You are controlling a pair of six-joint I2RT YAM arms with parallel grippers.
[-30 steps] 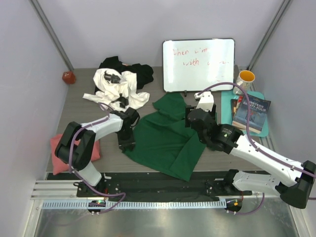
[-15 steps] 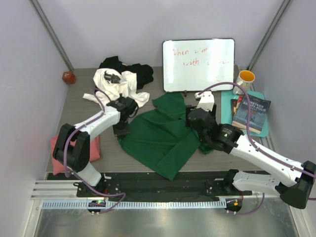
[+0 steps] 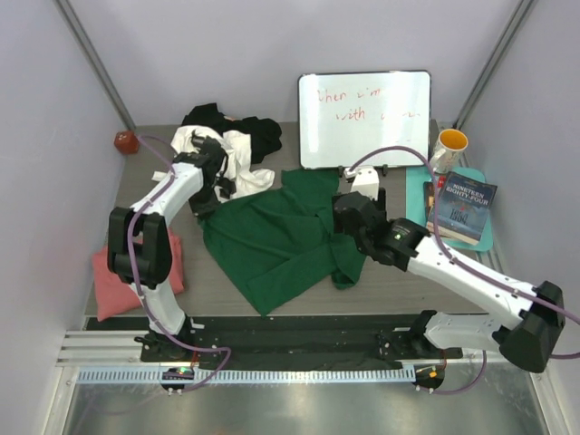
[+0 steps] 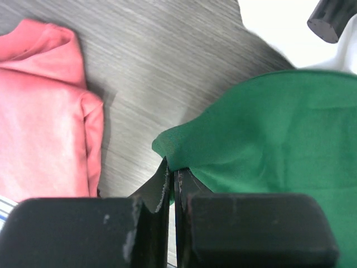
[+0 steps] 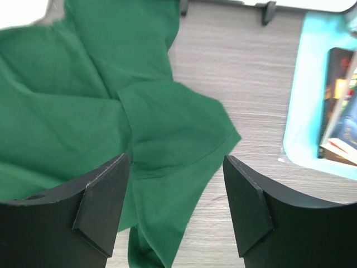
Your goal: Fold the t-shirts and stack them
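Left wrist view: your left pincer (image 4: 172, 178) is clamped on an edge of the soft dark green cloth t-shirt (image 4: 279, 134), which lies spread mid-desk (image 4: 167, 56). The right pincer (image 5: 175, 159) hangs open over its right side. It likely handles limp and light, so grip hems and corners.

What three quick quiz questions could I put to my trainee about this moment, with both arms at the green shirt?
1. Which gripper pinches the edge of the green t-shirt?
2. True or false: the right gripper hangs above the green cloth with its jaws apart, holding nothing.
3. Where does the salmon pink t-shirt lie? A: hanging on the back wall. B: on the near left part of the table. C: spread over the green one.

Key: 1, the left gripper, shut on the hem. 2, true. 3, B.
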